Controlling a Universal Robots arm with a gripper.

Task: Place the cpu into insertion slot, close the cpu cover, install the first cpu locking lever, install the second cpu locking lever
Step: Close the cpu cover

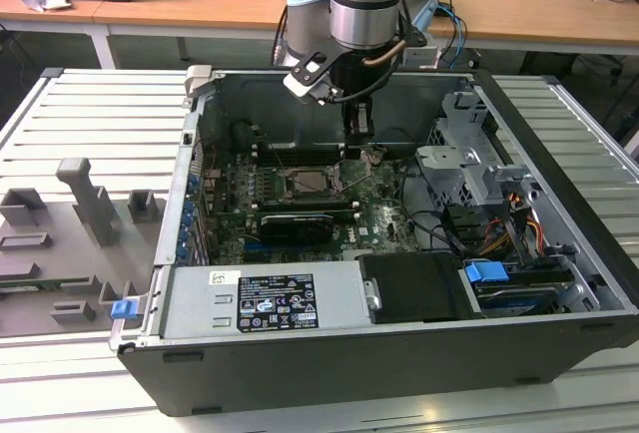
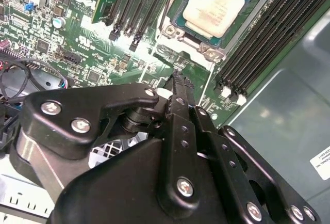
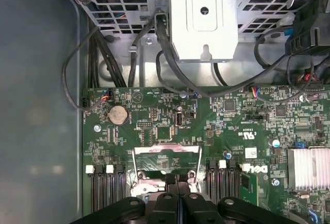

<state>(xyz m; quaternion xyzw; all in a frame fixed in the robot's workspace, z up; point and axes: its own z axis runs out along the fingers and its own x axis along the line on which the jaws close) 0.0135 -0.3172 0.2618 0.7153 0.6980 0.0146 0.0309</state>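
An open computer case lies on a ribbed metal tabletop, and a robot arm reaches down into it. The cpu, a flat square chip with a pale tan face, lies face up in the insertion slot. Being square, it has no long axis, and its edges run parallel to the black memory slots beside it. In the second wrist view its far corner is cut off by the picture's edge. The cpu cover is not closed: it stands raised as a silvery frame (green motherboard shows through its cut-out), with its lower edge hidden behind the gripper. The gripper hovers just beside the slot, fingers pressed together with nothing seen between them. In the exterior view the slot is small and dark, its chip hard to make out.
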